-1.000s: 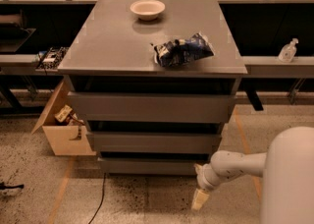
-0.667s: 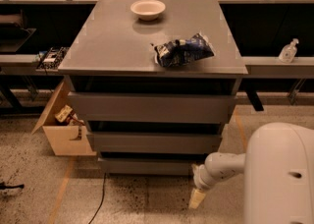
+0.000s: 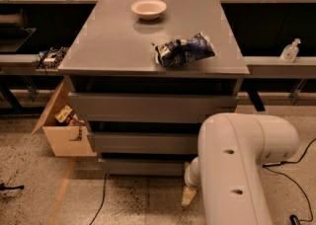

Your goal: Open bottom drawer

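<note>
The grey cabinet (image 3: 123, 36) has three handleless drawer fronts stacked under its top. The bottom drawer (image 3: 143, 166) is the slimmest front, just above the floor, and its right end is hidden behind my arm. My gripper (image 3: 189, 195) hangs low by the floor, just in front of and below the bottom drawer's right end. The big white arm link (image 3: 232, 169) fills the lower right and hides most of the wrist. I cannot tell whether the gripper touches the drawer.
A white bowl (image 3: 148, 8) and a blue-black snack bag (image 3: 185, 50) lie on the cabinet top. An open cardboard box (image 3: 64, 130) stands on the floor at the left. A clear bottle (image 3: 290, 50) sits on the right shelf. A cable (image 3: 101, 199) runs across the speckled floor.
My arm has swung in towards the camera and now covers more of the lower right. The gripper has shifted a little left along the bottom drawer. The drawers look unmoved.
</note>
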You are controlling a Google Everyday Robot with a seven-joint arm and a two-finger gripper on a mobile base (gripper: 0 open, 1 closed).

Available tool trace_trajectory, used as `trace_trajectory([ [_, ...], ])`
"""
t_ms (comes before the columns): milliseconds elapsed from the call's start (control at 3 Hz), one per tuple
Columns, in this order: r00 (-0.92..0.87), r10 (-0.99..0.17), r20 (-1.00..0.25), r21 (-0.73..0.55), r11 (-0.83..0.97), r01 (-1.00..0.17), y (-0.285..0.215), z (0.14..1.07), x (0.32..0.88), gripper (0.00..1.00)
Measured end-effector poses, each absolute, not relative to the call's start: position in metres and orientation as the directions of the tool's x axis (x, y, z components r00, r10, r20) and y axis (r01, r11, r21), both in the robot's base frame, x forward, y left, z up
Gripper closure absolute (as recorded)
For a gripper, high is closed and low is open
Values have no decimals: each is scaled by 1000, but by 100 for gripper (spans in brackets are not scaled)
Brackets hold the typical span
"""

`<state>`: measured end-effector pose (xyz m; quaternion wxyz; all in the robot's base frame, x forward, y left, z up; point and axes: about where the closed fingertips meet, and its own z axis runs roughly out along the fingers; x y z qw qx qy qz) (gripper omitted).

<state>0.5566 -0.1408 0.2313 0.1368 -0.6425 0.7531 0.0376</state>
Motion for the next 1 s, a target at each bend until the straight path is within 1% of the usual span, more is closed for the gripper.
trace_trajectory([
  [333,-102,-957,-270,-191,157,-969,-124,223,585,0],
  [667,-68,-956,-285,-230,137,-964,-107,215,607,0],
  [1000,-49,-954,-296,-240,124,-963,-92,203,625,0],
])
